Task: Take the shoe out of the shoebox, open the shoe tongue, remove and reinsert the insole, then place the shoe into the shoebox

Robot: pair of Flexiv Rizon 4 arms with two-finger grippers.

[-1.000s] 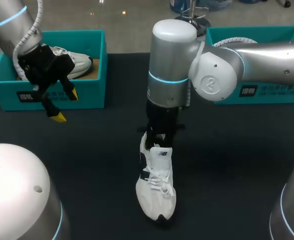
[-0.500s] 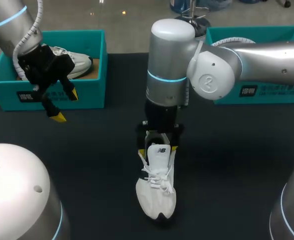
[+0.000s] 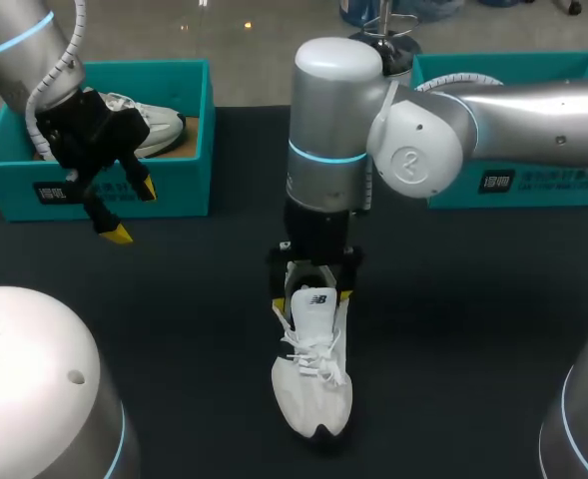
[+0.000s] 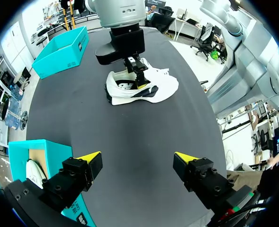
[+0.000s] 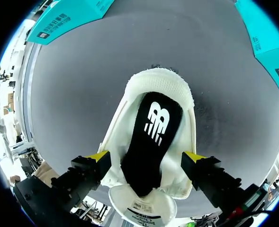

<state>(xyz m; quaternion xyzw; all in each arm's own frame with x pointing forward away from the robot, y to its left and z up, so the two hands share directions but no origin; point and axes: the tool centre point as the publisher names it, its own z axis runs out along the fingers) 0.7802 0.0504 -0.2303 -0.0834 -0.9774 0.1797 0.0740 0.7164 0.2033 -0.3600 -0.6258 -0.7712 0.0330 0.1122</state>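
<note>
Right tool (image 3: 311,297): released. Its yellow fingers (image 5: 99,156) are spread to either side of the shoe's collar, tips just beside its sides and pointing down from above; nothing is gripped. Its arm enters from the right of the frame and reaches to the centre.

Shoe (image 3: 313,384): white, upright on its sole on the bench (image 3: 473,299), lower centre of the head view, toe toward the bottom edge and heel under the right tool. The tongue (image 3: 318,302) stands raised with its logo face showing. The right wrist view looks straight into the opening, where the black insole (image 5: 151,125) lies flat inside between the fingers.

Left tool (image 3: 132,212): released and holding nothing. It hangs above the bench at upper left, just in front of the left shoebox (image 3: 179,190), well apart from the shoe.

Left shoebox: teal, open-topped, with a second shoe (image 3: 149,125), white, lying in it.

Right shoebox (image 3: 533,190): teal, upper right, partly hidden behind the right arm; contents cannot be told.
</note>
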